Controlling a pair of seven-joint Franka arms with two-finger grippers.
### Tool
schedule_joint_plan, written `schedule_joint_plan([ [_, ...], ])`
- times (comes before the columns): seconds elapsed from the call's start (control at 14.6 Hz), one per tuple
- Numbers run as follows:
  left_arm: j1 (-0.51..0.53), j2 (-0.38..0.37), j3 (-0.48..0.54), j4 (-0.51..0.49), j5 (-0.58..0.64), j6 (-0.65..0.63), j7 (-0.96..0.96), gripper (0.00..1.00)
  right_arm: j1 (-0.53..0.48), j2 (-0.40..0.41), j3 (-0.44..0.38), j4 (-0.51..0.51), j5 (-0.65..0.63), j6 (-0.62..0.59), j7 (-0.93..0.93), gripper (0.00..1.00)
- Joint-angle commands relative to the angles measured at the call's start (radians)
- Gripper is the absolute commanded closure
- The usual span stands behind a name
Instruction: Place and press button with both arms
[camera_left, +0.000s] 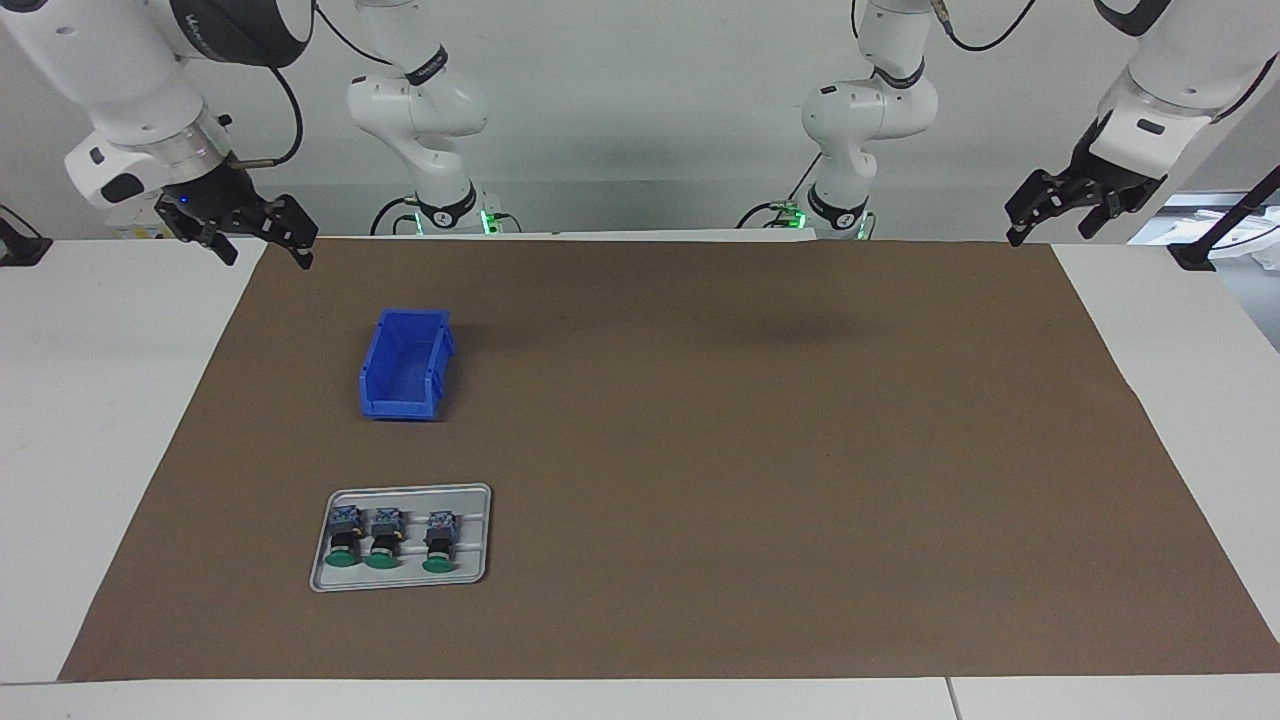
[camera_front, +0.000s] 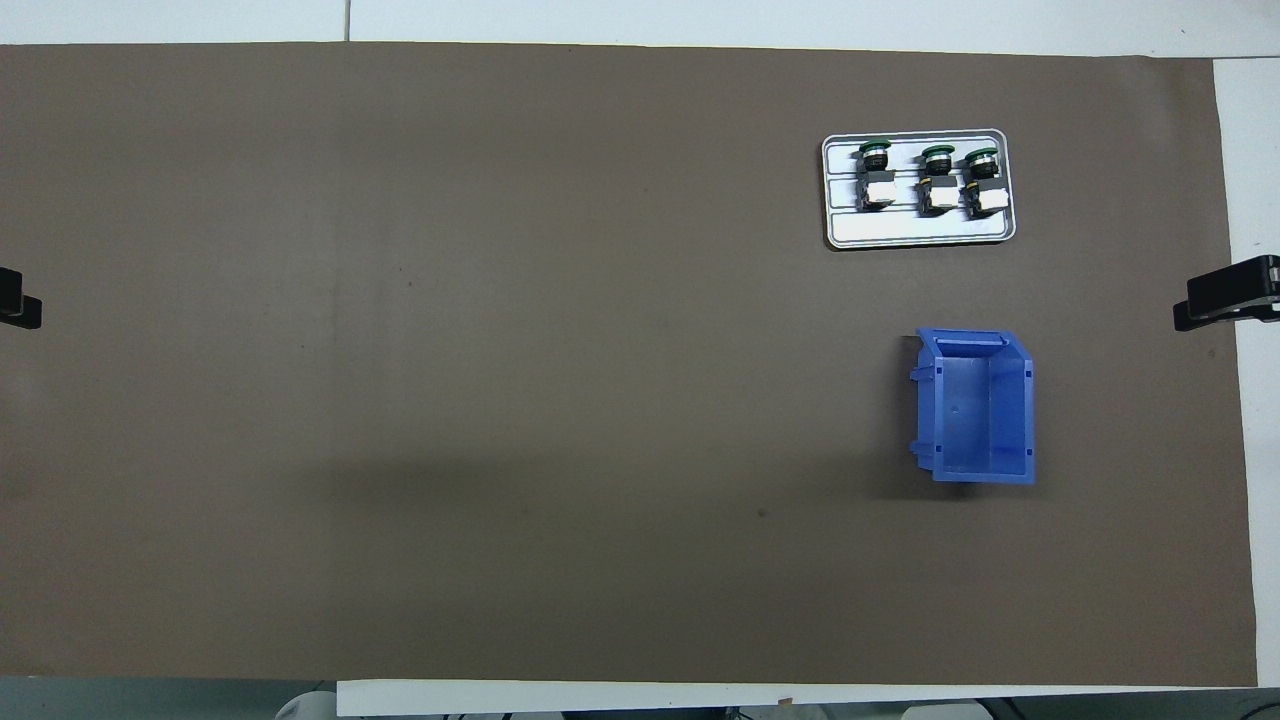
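Facing view: nothing done yet. Three buttons lie untouched in the tray, toward the worktop's right-arm end. Right hand and left hand hang released, empty.

**Both arms raised at the two side ends of the desk, tools open**

The right arm, a large white arm with a dark grey joint cap, enters the facing view at about 10 o'clock. Its black fingered right tool hangs over the right-arm side edge of the desk, fingers parted, empty, tilted downward. The left arm, equally white and bulky, comes in at about 2 o'clock. Its black left tool hangs over the opposite side edge at the left arm's end, fingers spread, holding nothing. Both arms wait, well apart.
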Motion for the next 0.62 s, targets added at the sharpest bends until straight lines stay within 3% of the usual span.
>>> schedule_joint_plan([
  [0.0,0.001,-0.01,0.002,-0.005,-0.003,-0.008,-0.004,0.0,0.0,0.001,0.0,0.006,0.007,-0.015,-0.019,0.0],
  [0.55,-0.032,-0.017,-0.004,-0.013,-0.001,-0.045,-0.136,0.0,0.003,-0.01,0.0,-0.003,0.012,-0.018,-0.081,0.0],
])
